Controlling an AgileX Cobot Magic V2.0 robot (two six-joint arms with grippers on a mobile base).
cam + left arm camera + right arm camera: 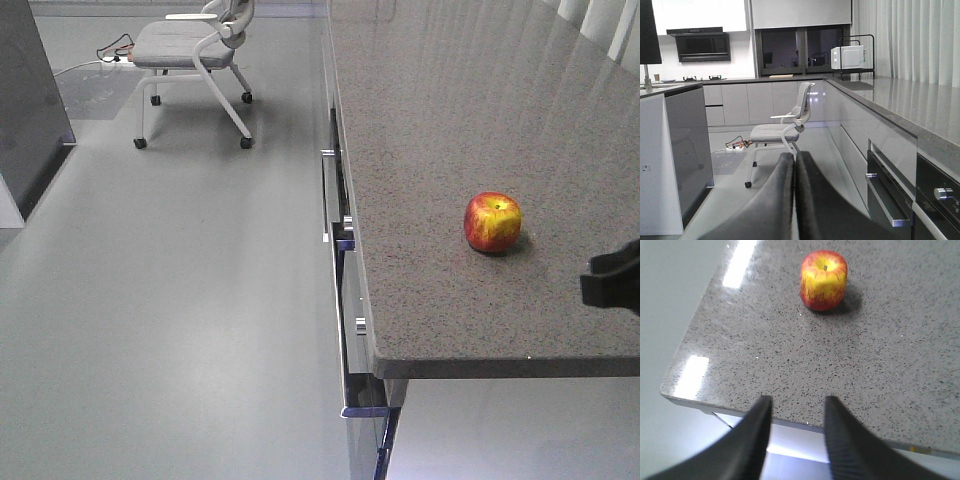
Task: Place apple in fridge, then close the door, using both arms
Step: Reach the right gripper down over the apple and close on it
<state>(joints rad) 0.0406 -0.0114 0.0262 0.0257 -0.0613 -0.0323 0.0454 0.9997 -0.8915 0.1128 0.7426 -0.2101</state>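
Red apple (823,280) lies ahead of parted fingers (752,436).

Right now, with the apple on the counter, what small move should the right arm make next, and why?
Probably ease the right gripper forward toward the apple: its jaws stand open with nothing between them, and the apple sits on the counter just ahead, not yet gripped.

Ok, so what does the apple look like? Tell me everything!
The apple is glossy red with yellow streaks, slightly blocky, its stem dimple facing up. It sits upright on the speckled grey counter, near its edge, casting a small shadow. Only the counter touches it; the open right gripper is short of it.
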